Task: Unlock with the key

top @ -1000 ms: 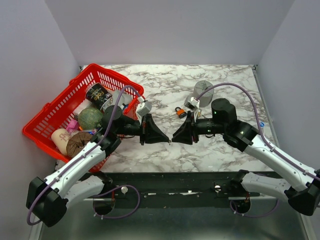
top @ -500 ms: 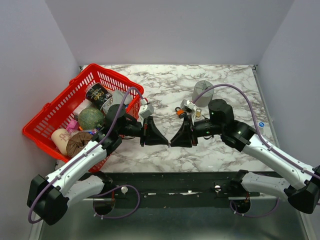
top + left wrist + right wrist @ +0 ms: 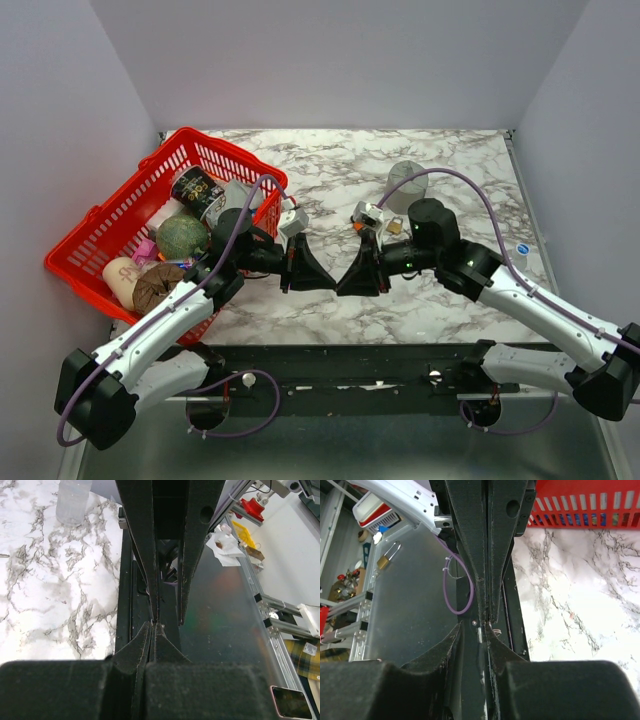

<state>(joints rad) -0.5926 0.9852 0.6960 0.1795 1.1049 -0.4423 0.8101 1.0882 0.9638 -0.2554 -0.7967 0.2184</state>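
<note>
My left gripper point(image 3: 334, 284) points right and my right gripper point(image 3: 342, 288) points left; they meet tip to tip above the table's near edge. The left jaws are pressed shut. In the right wrist view a thin pale metal sliver, the key's blade point(image 3: 480, 635), sticks out from the left fingertips point(image 3: 484, 611) into the narrow gap between the right fingers. The key's black head is hidden. In the left wrist view the right fingers point(image 3: 150, 580) stand slightly apart around the left tips point(image 3: 154, 626). The brass padlock point(image 3: 396, 227) lies behind the right wrist; the orange padlock is mostly hidden.
A red basket point(image 3: 110, 215) full of jars and balls stands at the left, close to the left arm. A grey round container point(image 3: 405, 178) stands behind the right arm. A clear bottle point(image 3: 72, 502) shows in the left wrist view. A brass padlock point(image 3: 387, 557) shows off the table.
My right gripper has moved left and slightly nearer, closing up on the left gripper's tips. The right wrist now covers most of the orange padlock. The left gripper moved slightly down.
</note>
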